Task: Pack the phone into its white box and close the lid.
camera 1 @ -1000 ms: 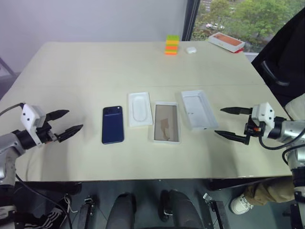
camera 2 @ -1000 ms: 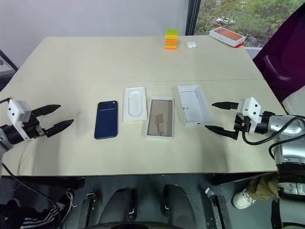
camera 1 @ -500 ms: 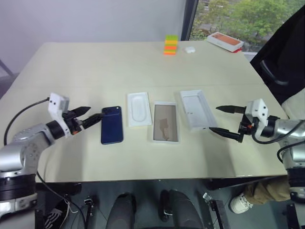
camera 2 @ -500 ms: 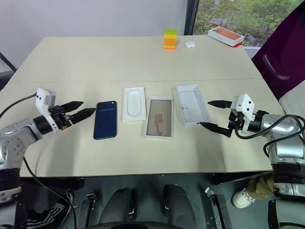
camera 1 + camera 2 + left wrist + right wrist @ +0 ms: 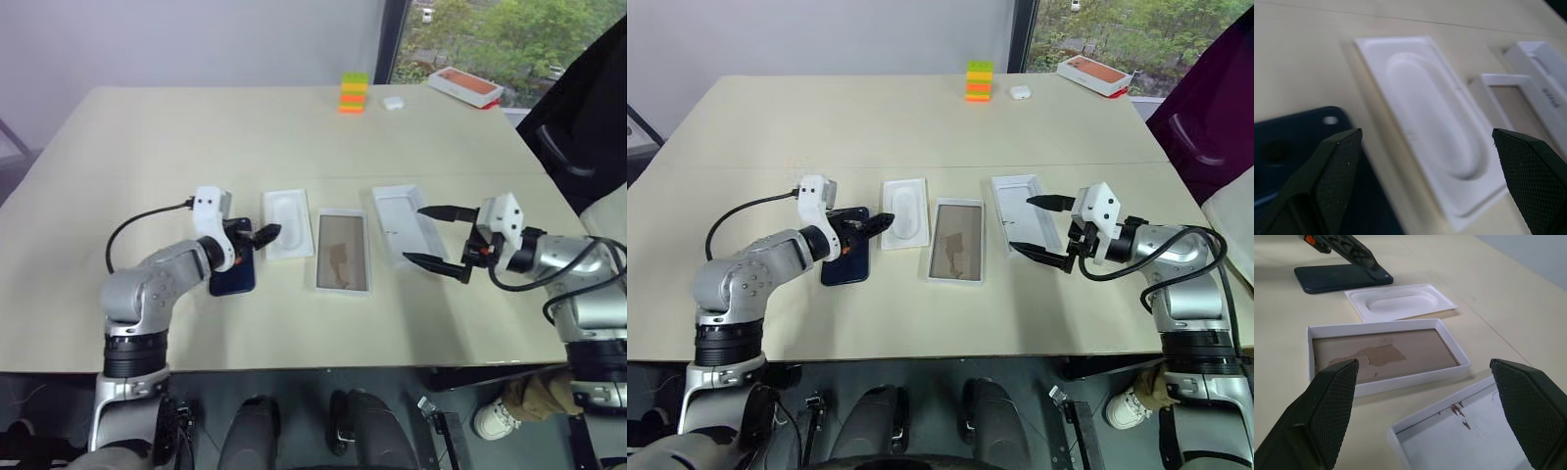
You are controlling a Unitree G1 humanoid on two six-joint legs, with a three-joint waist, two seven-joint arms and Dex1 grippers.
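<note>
Hiding phone [image 5: 233, 275] upper half: left end effector [image 5: 257, 239], open.

Pale worktop [image 5: 147, 147]. Phone [image 5: 235, 274] flat under left jaws; insert [image 5: 287, 223] just beyond them. White box [image 5: 342, 252] between both jaws. Lid [image 5: 407, 223], open side up, beneath right jaws. Far edge: colour blocks [image 5: 353, 93], small white case [image 5: 393, 102], orange-topped box [image 5: 465, 86].

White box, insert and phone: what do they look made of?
White box: likely cardboard, matte white rim; its tan floor has torn, peeled patches like bare paperboard.
Insert: thin moulded sheet, perhaps pulp or plastic; smooth rounded oval recess, matte white.
Phone: dark navy back, smooth with a slight sheen; glass or plastic, can't tell.
</note>
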